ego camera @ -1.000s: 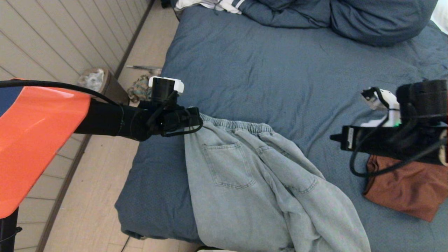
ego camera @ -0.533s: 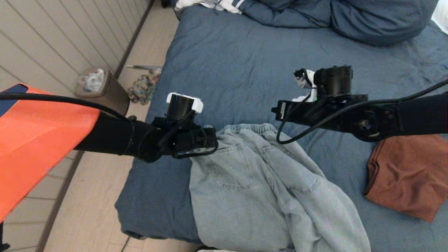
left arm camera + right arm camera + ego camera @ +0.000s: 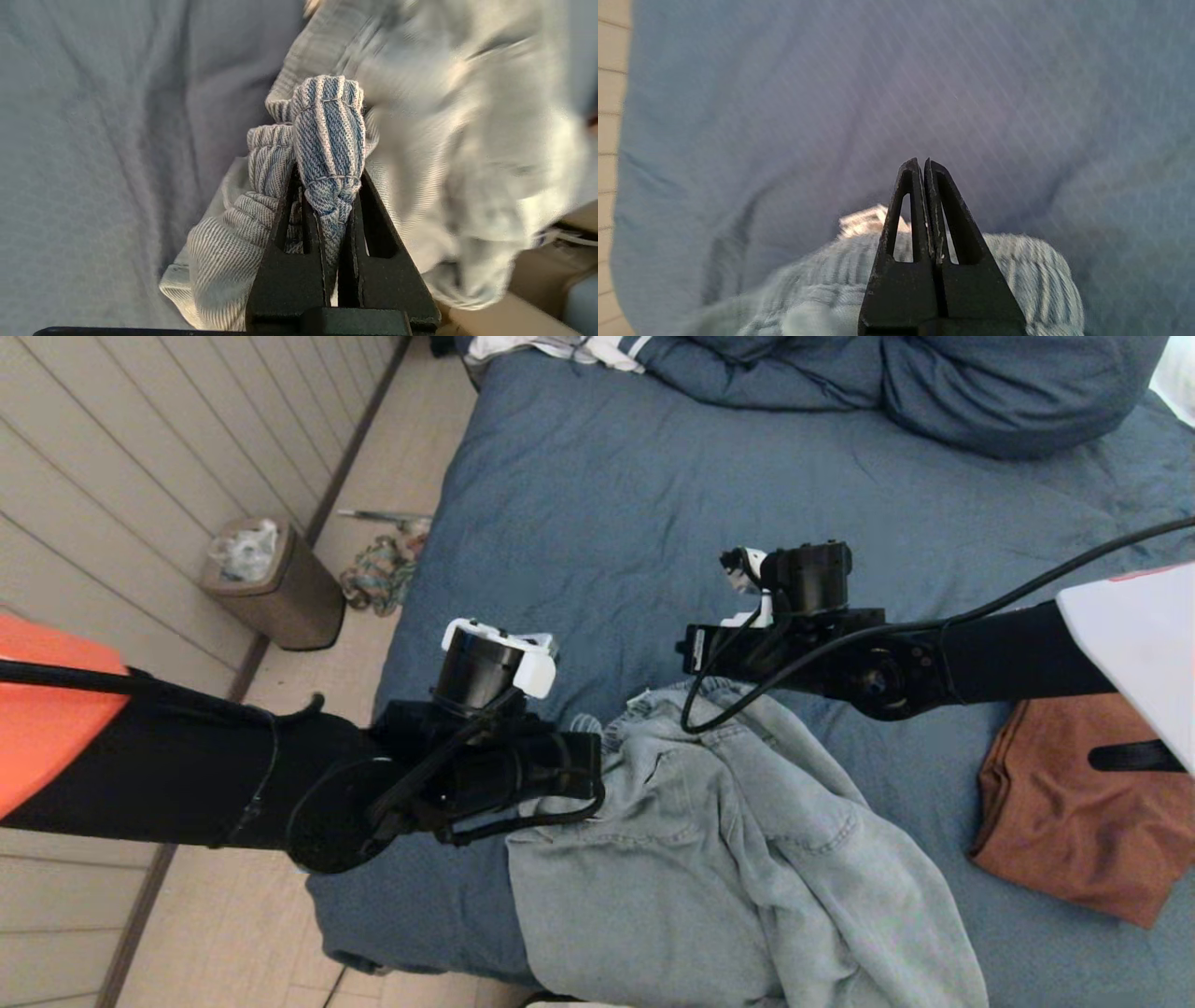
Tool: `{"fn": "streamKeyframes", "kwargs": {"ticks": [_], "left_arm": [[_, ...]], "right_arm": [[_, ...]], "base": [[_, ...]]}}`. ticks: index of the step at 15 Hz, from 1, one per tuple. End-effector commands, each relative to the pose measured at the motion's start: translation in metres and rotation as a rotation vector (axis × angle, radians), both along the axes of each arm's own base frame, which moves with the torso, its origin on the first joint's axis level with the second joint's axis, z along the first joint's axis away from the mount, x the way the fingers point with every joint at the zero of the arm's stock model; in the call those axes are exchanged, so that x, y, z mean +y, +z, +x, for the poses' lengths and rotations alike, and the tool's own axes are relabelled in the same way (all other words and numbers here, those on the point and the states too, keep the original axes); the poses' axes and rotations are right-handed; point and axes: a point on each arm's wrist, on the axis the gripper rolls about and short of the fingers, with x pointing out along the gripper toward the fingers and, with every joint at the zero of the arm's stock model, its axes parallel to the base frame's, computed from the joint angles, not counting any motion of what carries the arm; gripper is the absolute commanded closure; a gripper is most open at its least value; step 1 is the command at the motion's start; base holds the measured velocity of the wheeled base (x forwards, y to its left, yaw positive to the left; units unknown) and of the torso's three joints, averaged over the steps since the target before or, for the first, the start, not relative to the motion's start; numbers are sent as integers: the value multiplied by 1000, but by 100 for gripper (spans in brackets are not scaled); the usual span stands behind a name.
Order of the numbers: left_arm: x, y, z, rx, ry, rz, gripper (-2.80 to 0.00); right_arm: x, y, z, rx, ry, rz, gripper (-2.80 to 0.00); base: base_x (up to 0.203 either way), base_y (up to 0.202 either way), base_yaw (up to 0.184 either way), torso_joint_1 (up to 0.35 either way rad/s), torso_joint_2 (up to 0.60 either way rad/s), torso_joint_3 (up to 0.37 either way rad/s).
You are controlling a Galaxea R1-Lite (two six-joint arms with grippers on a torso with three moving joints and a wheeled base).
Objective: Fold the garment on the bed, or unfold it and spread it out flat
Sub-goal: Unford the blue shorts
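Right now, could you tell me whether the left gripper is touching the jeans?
Touching: in the left wrist view the left gripper has its jaws shut on a bunched fold of the jeans.

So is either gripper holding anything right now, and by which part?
The left gripper is shut on the light blue jeans, pinching the elastic waistband. The right gripper is shut and holds nothing, over the bed.

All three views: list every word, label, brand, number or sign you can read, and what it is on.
None can be read. The jeans show a pale tab at the waistband, too blurred to tell whether it carries print. The bed and the rust-brown cloth carry no text.
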Motion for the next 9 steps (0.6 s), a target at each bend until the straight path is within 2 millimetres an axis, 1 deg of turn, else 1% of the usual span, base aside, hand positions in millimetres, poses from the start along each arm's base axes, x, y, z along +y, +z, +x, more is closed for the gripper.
{"fn": "streamKeyframes", "kwargs": {"ticks": [1, 3, 4, 5, 6, 9], "left_arm": [[8, 22, -11, -45, 3, -43, 0], [14, 15, 0, -32, 40, -30, 0], [19, 16, 6, -39, 62, -37, 0], [25, 25, 9, -77, 80, -69, 0], [29, 35, 8, -113, 89, -94, 0], [43, 72, -6, -191, 95, -153, 0]], "right_arm": [[2, -5, 1, 11, 3, -2, 0], [2, -3, 2, 5, 5, 2, 0], [2, 3, 1, -9, 4, 8, 0], [3, 7, -1, -21, 8, 14, 0], [3, 11, -2, -30, 8, 20, 0], [1, 32, -13, -72, 12, 43, 0]], "base": [[0, 0, 0, 0, 0, 0], [0, 0, 0, 0, 0, 0], [0, 0, 0, 0, 0, 0], [0, 0, 0, 0, 0, 0], [0, 0, 0, 0, 0, 0], [0, 0, 0, 0, 0, 0]]}}
